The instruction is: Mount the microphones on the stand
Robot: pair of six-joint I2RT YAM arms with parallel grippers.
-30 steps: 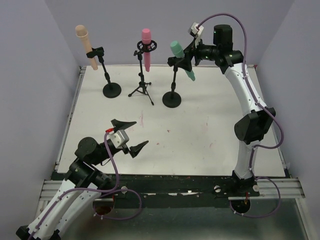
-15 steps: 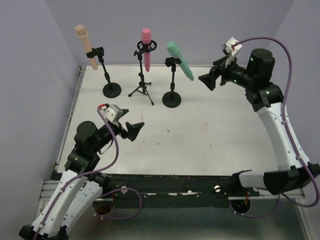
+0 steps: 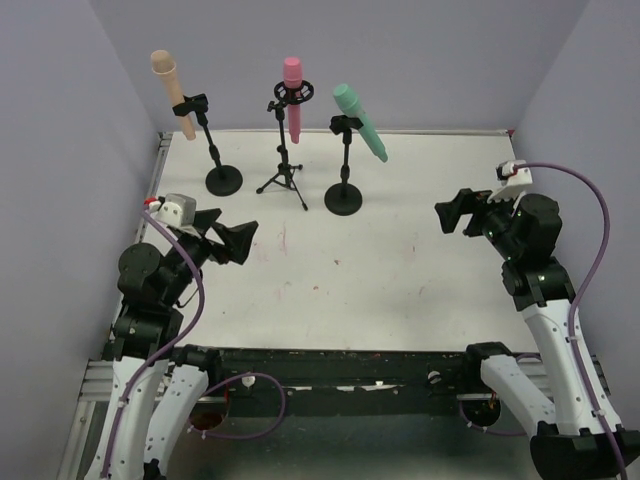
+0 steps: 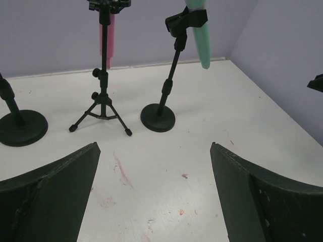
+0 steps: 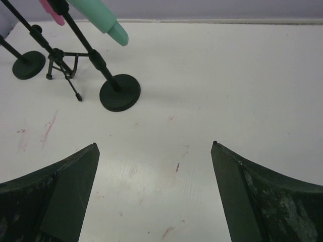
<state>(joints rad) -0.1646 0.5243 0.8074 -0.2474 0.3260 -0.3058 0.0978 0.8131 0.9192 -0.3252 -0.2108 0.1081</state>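
Three microphones sit in black stands at the back of the table. The peach-beige microphone [image 3: 173,92] is clipped in the left round-base stand [image 3: 223,180]. The pink microphone [image 3: 293,98] hangs in the tripod stand [image 3: 283,180], which also shows in the left wrist view [image 4: 103,96]. The teal-green microphone [image 3: 359,121] tilts in the right round-base stand [image 3: 343,197]; its tip shows in the right wrist view [image 5: 103,21]. My left gripper [image 3: 232,240] is open and empty over the table's left side. My right gripper [image 3: 455,212] is open and empty at the right.
The white table [image 3: 400,280] carries faint reddish marks. Purple walls close the back and both sides. The raised table rim [image 3: 150,200] runs along the left edge. The stand bases [image 5: 119,92] rest on the table in front of both grippers.
My right gripper has pulled back from the teal-green microphone, down and to the right. My left arm has drawn back to the left. All three microphones stay in their stands.
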